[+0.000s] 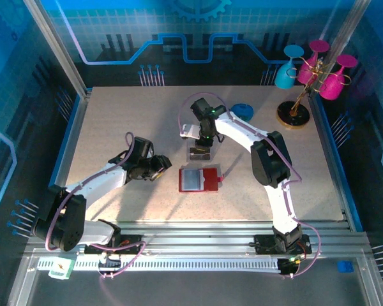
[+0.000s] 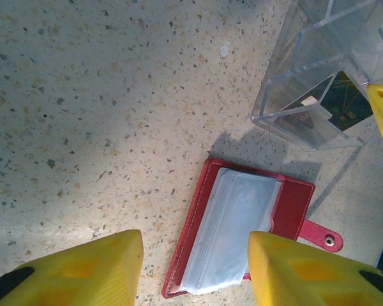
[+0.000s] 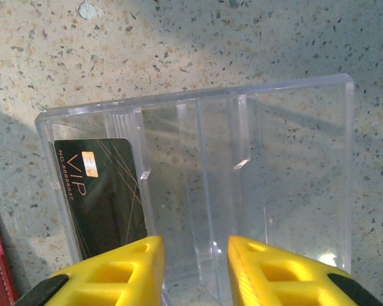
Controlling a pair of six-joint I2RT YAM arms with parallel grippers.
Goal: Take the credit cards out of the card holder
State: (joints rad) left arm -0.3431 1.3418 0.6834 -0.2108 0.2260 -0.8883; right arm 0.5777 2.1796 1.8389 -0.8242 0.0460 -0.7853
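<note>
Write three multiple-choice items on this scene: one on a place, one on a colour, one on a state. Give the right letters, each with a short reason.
1. Where is the dark card?
A. In an end compartment of the clear tray
B. In the tray's middle compartment
C. Leaning against the tray's outer wall

2. What colour is the cover of the card holder?
A. Blue
B. Red
C. Green

3. How does the card holder lie?
A. Snapped shut
B. Standing on edge
C. Flat and open, pockets facing up

Answers:
1. A, since the right wrist view shows the card behind the tray's outermost divider, next to its side wall.
2. B, since the left wrist view shows a red border and a red snap tab.
3. C, since the pale see-through pockets are exposed on the spread cover.
</note>
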